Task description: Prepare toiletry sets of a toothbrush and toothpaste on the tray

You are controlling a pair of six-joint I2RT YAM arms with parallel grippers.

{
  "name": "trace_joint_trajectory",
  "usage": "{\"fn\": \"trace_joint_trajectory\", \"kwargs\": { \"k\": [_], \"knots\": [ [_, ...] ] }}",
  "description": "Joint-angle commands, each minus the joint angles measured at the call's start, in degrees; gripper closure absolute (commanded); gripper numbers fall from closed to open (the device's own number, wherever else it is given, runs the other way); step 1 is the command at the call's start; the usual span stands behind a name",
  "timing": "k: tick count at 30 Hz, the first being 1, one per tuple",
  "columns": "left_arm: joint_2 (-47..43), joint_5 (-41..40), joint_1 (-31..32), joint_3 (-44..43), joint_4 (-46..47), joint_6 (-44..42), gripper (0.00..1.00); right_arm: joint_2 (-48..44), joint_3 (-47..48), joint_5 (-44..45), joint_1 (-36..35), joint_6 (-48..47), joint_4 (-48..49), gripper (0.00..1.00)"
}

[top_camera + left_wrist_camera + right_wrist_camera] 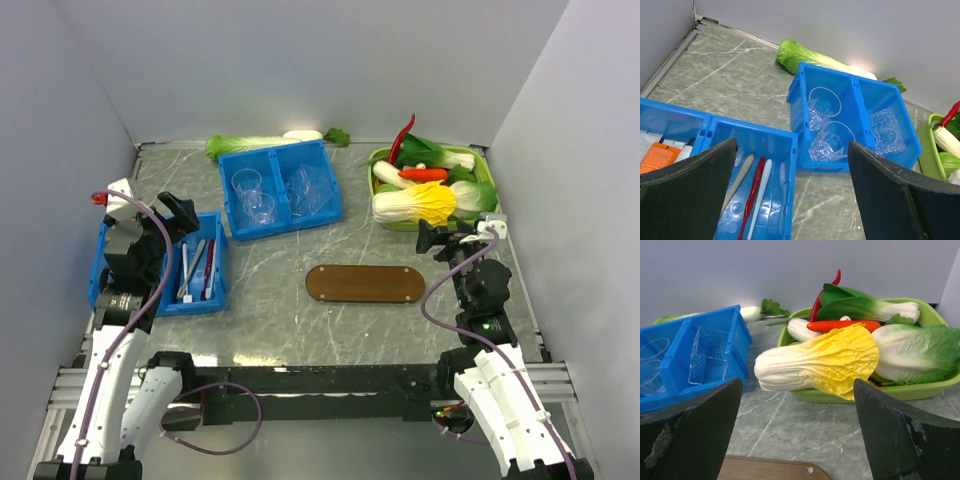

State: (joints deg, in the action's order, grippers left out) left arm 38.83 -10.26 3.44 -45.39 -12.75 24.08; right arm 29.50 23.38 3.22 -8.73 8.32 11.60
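**Layout around your two grippers**

Below your left gripper (791, 145), brushes (755, 190) lie in a bin (755, 131), and the cup bin (796, 107) stands ahead. Below your right gripper (797, 382) lies the tray (770, 467), with the vegetable tray (920, 390) ahead and the cup bin ahead-left.

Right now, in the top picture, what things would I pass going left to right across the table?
First the blue bin of brushes → blue bin of clear cups → brown wooden tray → green tray of vegetables.

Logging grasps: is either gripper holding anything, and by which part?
Nothing is held; the left gripper and the right gripper are both open and empty.
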Motion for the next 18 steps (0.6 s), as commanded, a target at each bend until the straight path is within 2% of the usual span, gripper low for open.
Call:
{"fn": "trace_joint_trajectory", "kwargs": {
  "k": [1,15,18],
  "knots": [
    [-0.3,0.9,-0.3,-2.2,1.9,-0.5,0.03,0.6,2.7,0.7,0.0,0.6,0.7,0.00],
    [-0.6,0.9,-0.3,-1.9,2.2,-1.8,0.03,0.6,4.7,3.3,0.0,2.1,-2.5,0.00],
    [0.1,-1.0,-0.3,-1.1,3.6,-1.7,0.03,0.5,5.6,2.6,0.0,2.1,-3.9,0.03]
  ]
}}
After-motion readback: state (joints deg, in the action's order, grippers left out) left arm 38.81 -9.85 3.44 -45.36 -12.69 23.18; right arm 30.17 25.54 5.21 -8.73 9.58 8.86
